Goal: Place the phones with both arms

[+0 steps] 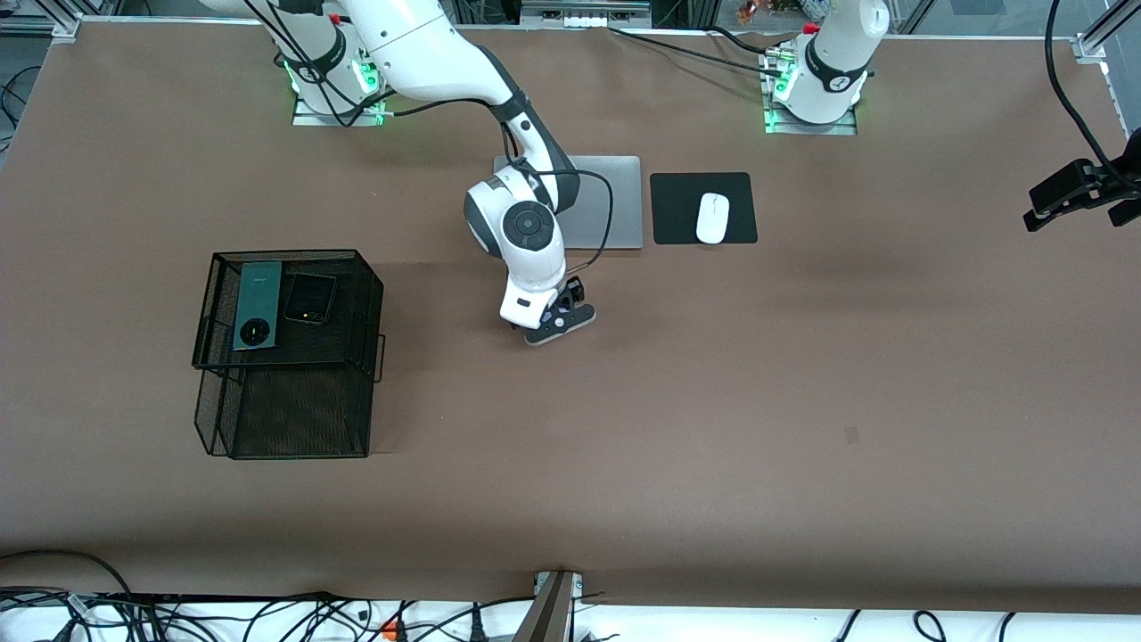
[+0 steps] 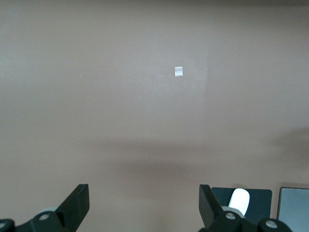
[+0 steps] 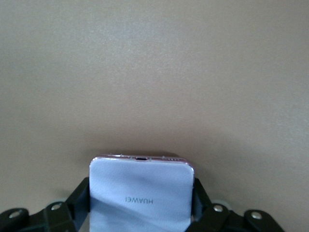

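Front view shows the brown desk (image 1: 713, 428) with the right arm reaching from its base down to the middle, its right pincer (image 1: 554, 323) low over the bare desk, nearer to the camera than the silver laptop (image 1: 597, 203). Right wrist view shows what that pincer is on: the pale lilac-white phone (image 3: 141, 193), a squarish slab with a maker's name printed across it, sits between the two black fingers (image 3: 81, 195), which press against its two side edges. One short edge of the phone sticks out past the fingertips, with plain desk around it. Whether the phone rests on the desk or is just off it cannot be told.

The other two phones lie side by side on top of the black wire-mesh basket (image 1: 290, 357) toward the right arm's end of the desk. The long dark-green phone (image 1: 257, 305) with its round camera ring lies flat there, and the squarish black phone (image 1: 309, 298) lies just beside it, slightly turned.

The left arm waits up at its base; its left pincer (image 2: 144, 209) hangs high over the desk with its fingers spread wide and nothing between them. Left wrist view looks down on bare desk with a small pale tape mark (image 2: 178, 71).

A white computer mouse (image 1: 712, 218) sits on a black mouse pad (image 1: 677, 209) just beside the laptop, toward the left arm's end of the desk.
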You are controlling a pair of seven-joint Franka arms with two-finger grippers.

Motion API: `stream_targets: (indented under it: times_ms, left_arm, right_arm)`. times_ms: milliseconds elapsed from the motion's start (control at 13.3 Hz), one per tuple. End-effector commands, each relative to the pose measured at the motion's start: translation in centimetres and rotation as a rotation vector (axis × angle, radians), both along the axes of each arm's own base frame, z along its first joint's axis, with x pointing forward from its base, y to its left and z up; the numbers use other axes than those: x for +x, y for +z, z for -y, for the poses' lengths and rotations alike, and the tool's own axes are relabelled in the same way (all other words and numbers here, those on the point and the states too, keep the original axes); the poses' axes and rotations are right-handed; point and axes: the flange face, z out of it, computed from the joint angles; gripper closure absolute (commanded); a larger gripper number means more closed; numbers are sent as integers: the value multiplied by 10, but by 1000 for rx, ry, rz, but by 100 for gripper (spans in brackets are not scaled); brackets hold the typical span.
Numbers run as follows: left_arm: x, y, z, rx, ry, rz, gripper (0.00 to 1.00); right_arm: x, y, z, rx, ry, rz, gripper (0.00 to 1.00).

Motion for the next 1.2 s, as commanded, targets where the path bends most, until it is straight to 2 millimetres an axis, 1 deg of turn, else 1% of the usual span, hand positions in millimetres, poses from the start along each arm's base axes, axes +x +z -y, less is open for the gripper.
stream_targets:
  times_ms: [0,75,150,226,301,376,451,602,677,752,827,978,1053,1128]
  left_arm:
    - [2,6,-1,19,-9,8,0]
    - [2,7,-1,19,-9,9,0]
    - [2,7,-1,19,-9,11,0]
    - [2,7,1,19,-12,11,0]
    - [2,7,2,19,-12,9,0]
    - [2,6,3,18,-13,6,0]
    - [2,6,3,15,-14,6,0]
    - [2,6,3,15,-14,6,0]
    - [2,6,3,15,-13,3,0]
    - [1,4,4,15,-15,-1,0]
    - [2,5,4,15,-17,2,0]
    - [2,5,4,12,-18,2,0]
    - [2,5,4,11,-18,2,0]
    - [2,4,4,10,-18,0,0]
  right_arm:
    - [34,46,27,13,-76,62,88]
    - [57,86,49,30,-142,116,87]
    - [76,120,78,22,-187,133,87]
    - [90,149,110,-10,-227,116,87]
    - [100,171,138,-32,-258,103,87]
    - [113,193,171,-42,-291,107,87]
    - [124,204,202,-51,-306,98,87]
    - [137,217,256,-71,-285,64,87]
    - [141,223,282,-90,-312,51,87]
    - [146,227,301,-103,-339,56,87]
    - [151,225,323,-114,-348,51,87]
    - [162,200,369,-140,-388,26,87]
    - [165,187,382,-116,-421,7,87]
    - [167,168,382,-99,-440,-11,88]
